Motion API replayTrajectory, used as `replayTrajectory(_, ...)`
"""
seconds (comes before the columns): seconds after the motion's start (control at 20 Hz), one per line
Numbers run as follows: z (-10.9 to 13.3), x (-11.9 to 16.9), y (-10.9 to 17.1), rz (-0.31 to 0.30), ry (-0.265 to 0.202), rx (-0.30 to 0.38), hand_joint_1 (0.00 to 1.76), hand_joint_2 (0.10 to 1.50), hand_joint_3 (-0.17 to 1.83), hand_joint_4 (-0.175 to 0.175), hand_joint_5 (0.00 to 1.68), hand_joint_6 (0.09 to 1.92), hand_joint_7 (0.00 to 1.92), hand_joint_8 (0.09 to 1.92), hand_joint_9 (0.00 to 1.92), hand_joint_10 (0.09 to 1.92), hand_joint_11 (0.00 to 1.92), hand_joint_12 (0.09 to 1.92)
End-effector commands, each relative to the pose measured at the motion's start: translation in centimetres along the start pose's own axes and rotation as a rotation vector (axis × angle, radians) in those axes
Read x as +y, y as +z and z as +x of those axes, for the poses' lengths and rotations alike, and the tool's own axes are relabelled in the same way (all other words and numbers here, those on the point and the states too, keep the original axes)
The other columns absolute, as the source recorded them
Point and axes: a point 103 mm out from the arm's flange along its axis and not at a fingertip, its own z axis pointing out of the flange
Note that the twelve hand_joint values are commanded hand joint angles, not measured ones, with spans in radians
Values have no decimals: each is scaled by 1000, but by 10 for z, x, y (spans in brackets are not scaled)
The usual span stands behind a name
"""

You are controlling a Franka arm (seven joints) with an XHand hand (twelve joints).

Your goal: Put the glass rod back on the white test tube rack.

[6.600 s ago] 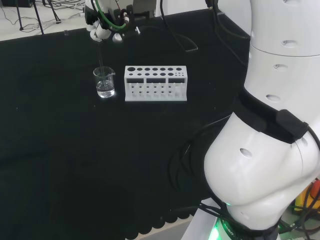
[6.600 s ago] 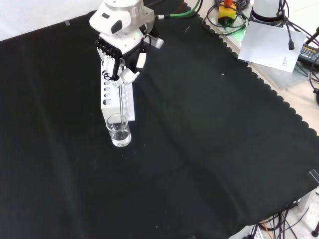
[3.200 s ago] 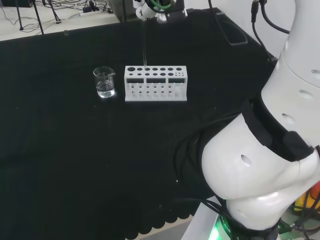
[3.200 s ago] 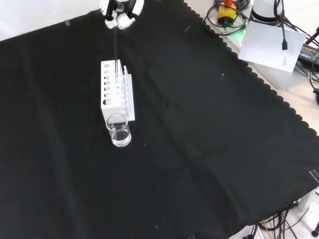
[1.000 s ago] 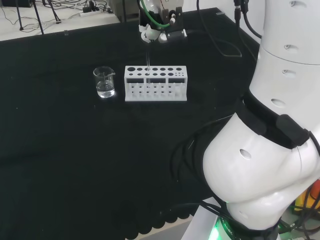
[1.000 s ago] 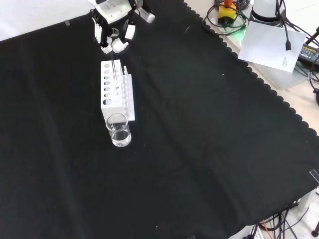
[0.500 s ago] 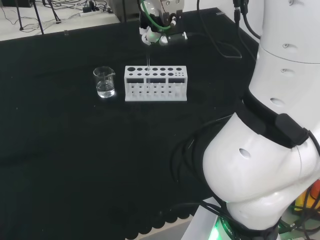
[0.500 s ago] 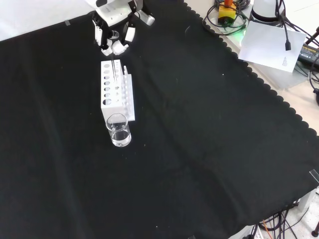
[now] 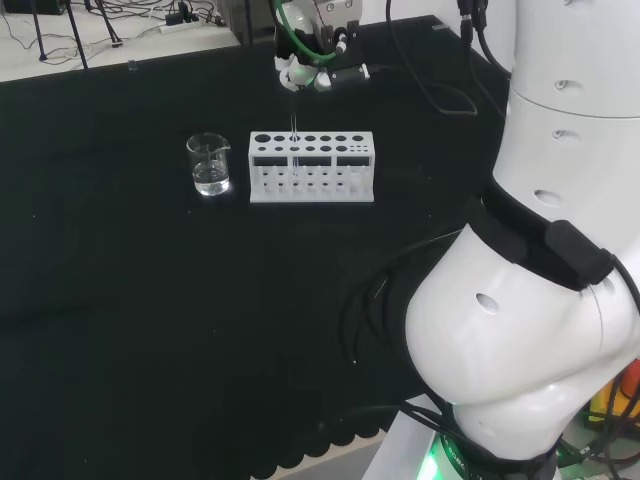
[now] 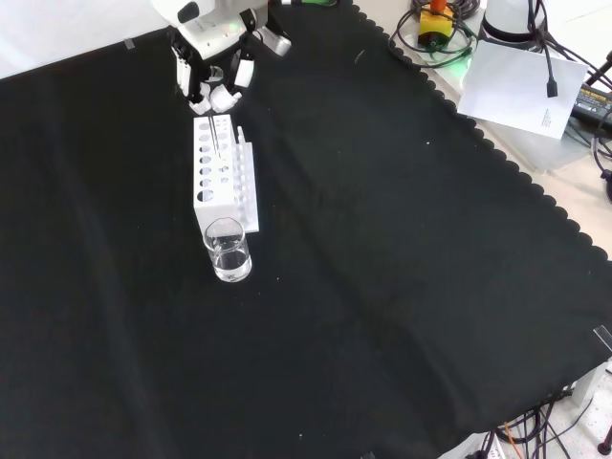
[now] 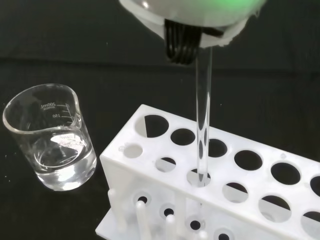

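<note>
I hold the glass rod (image 11: pixel 203 107) upright, pinched at its upper end by my hand (image 10: pixel 212 75), whose fingers curl in around it. In the front view my hand sits at the upper left of the frame, just above the far end of the white test tube rack (image 10: pixel 222 179), and in the head view it hangs at the top centre, directly over the rack's left half.

What matters now is how the rod lines up with the hole. Its long axis runs straight down from my palm, nearly vertical, and in the wrist view its lower tip has already entered one of the small holes in the rack's top plate, in the row nearer the camera, a few holes in from the beaker end. The rod looks centred in that hole and I cannot tell whether it touches the rim. Lower holes in the rack's tiers sit below the same spot, so I judge that the rod must stay plumb to pass through them cleanly.

The beaker (image 10: pixel 228 251) with a little clear liquid stands on the black desk (image 10: pixel 382 287) just beside the rack's near end in the front view, apart from my hand and out of the rod's path.

I judge the task nearly done: the rod has to go straight down until it is seated, then be released.
</note>
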Motion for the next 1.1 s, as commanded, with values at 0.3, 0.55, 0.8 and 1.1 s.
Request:
replayTrajectory(0.3,-5,0,4,19,14,20,1315,669,693,-175,1115,750,1300,850,1757,877,1763,925)
replayTrajectory(0.55,-6,-4,-3,18,21,-10,1403,426,900,-175,601,951,1037,784,1806,913,1914,1197)
replayTrajectory(0.8,-5,-7,-8,14,26,-17,1416,382,933,-175,462,897,928,781,1802,934,1920,1337)
replayTrajectory(1.1,-5,-9,-14,4,29,-20,1418,381,925,-175,473,875,923,774,1802,941,1920,1385)
